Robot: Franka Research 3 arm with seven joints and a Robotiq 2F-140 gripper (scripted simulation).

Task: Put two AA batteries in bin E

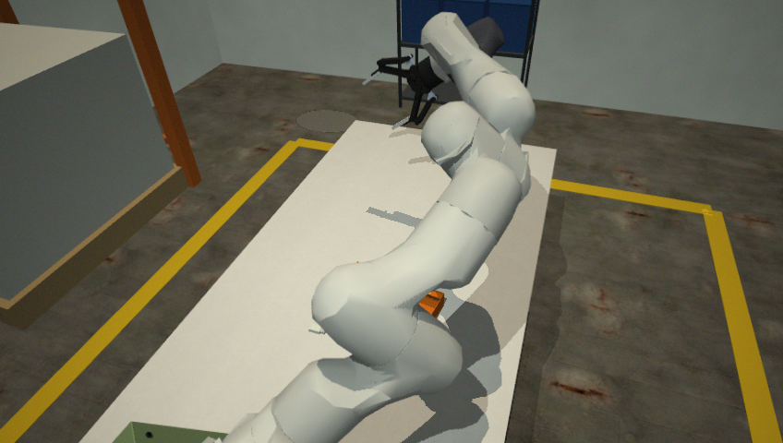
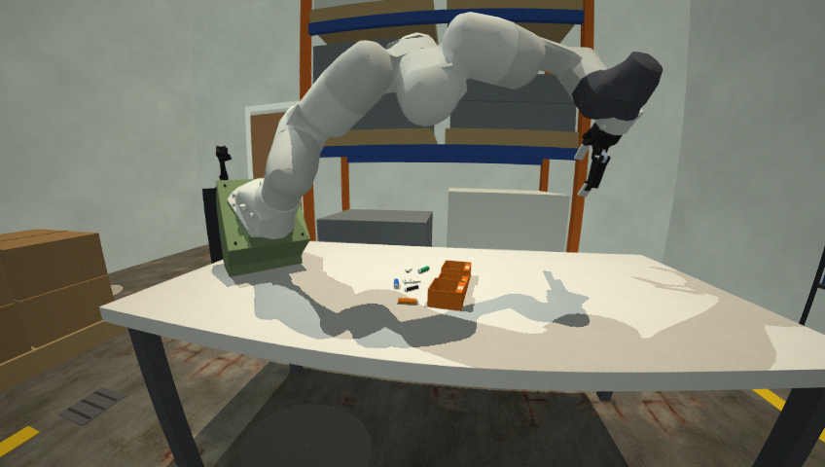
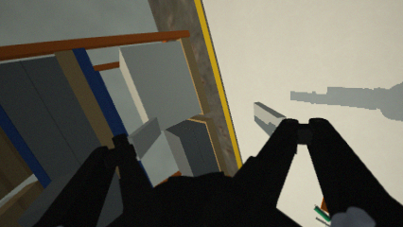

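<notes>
My gripper (image 1: 379, 104) (image 2: 582, 173) (image 3: 204, 118) is wide open and empty, high above the table, well to the right of the bins in the exterior view. Orange bins stand in a row: a near bin (image 2: 445, 298) and a far bin (image 2: 455, 266). Their labels are too small to read. Left of them lie small battery-like cylinders: a green one (image 2: 423, 269) (image 3: 323, 213), a blue one (image 2: 396, 283), a black one (image 2: 412, 288) and an orange one (image 2: 407, 301). I cannot tell which are AA. In the top view the arm mostly hides them.
Small pale metal pieces (image 2: 412, 281) lie among the cylinders. The arm's green base block (image 2: 263, 258) (image 1: 164, 433) stands at the table's left end in the exterior view. A shelf rack (image 2: 457, 153) stands behind the white table (image 2: 636, 352) (image 1: 263, 274).
</notes>
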